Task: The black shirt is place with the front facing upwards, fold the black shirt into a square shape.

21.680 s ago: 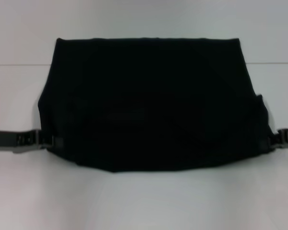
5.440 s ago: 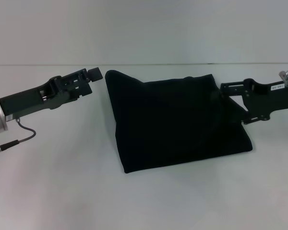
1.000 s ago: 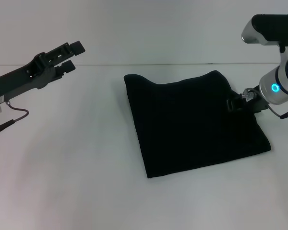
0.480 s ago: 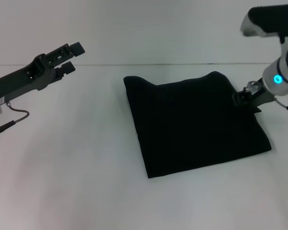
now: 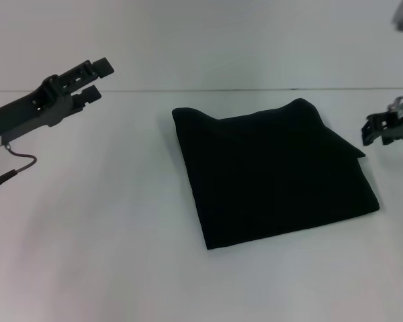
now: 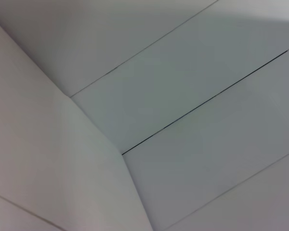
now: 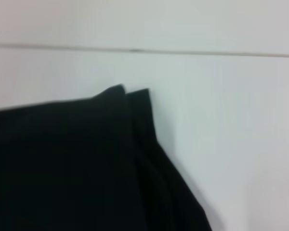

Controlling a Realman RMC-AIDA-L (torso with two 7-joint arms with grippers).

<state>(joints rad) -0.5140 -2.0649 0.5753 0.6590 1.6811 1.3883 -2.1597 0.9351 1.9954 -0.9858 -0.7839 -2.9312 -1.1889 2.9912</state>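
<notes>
The black shirt (image 5: 272, 174) lies folded into a rough square on the white table, right of the middle. Its lettering and neck label are hidden. The right wrist view shows one folded corner of the shirt (image 7: 86, 159) with layered edges. My left gripper (image 5: 97, 78) is open and empty, raised above the table far to the left of the shirt. My right gripper (image 5: 383, 127) is at the right edge of the head view, a short way off the shirt's right side and not touching it. The left wrist view shows only white surfaces.
The white table (image 5: 121, 255) surrounds the shirt on all sides. A seam line (image 5: 255, 89) runs across the table behind the shirt. A cable (image 5: 17, 168) hangs under my left arm.
My right gripper has drawn back to the right, off the shirt's right edge, and its upper arm has mostly left the view. The shirt lies still. My left arm has risen and its gripper has opened.
</notes>
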